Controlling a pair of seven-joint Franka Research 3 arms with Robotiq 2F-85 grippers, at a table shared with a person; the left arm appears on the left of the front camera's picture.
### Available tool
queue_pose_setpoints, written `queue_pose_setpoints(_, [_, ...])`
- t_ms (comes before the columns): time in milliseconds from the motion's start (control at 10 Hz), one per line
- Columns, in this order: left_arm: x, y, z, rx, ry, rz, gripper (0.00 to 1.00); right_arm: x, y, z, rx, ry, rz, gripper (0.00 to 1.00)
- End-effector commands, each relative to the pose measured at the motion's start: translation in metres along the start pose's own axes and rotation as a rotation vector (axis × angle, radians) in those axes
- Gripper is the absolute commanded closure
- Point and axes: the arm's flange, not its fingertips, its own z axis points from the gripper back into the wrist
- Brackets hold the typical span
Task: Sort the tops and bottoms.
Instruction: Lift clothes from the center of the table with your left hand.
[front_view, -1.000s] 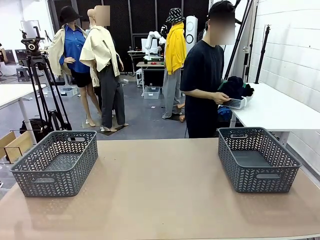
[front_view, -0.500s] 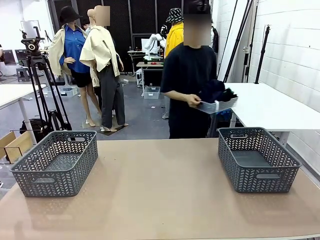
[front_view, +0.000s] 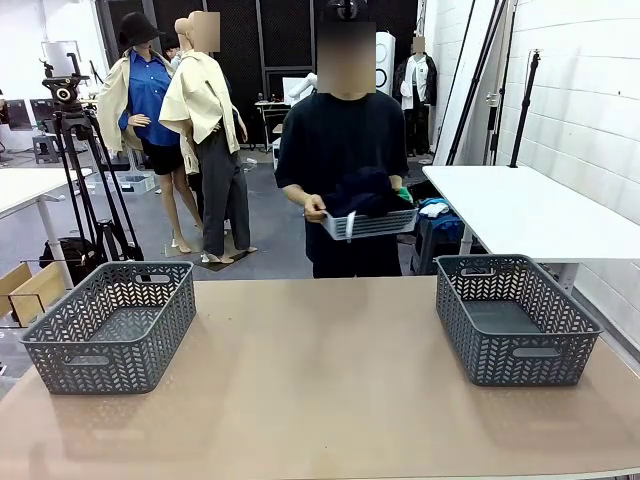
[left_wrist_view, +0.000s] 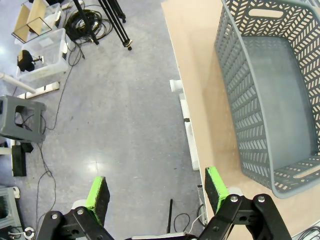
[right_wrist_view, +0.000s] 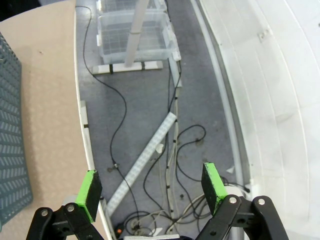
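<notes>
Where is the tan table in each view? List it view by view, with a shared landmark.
Front view: table, lower half.
Left wrist view: table, right side.
Right wrist view: table, left side.
Landmark: left basket joins front and left wrist; right basket joins front and right wrist.

Robotics lab, camera tripod (front_view: 72, 125), loose floor cables (left_wrist_view: 86, 31), white worktable (front_view: 520, 215), clear storage bins (right_wrist_view: 155, 40)

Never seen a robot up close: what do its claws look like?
Both the left gripper and right gripper have two black, bolted fingers tipped with bright green pads. The person wears a black short-sleeved top.
</notes>
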Motion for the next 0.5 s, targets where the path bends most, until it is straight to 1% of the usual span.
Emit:
queue_pose_setpoints(0, [-0.0017, 0.0015, -0.0001, 0.002, 0.001, 0.004, 0.00, 0.0014, -0.0019, -0.0009, -0.003, 0.006, 0.003, 0.00])
queue_pose_setpoints(400, [-0.0017, 0.0015, -0.0001, 0.002, 0.001, 0.004, 0.00, 0.0014, -0.0019, -0.0009, -0.003, 0.006, 0.003, 0.00])
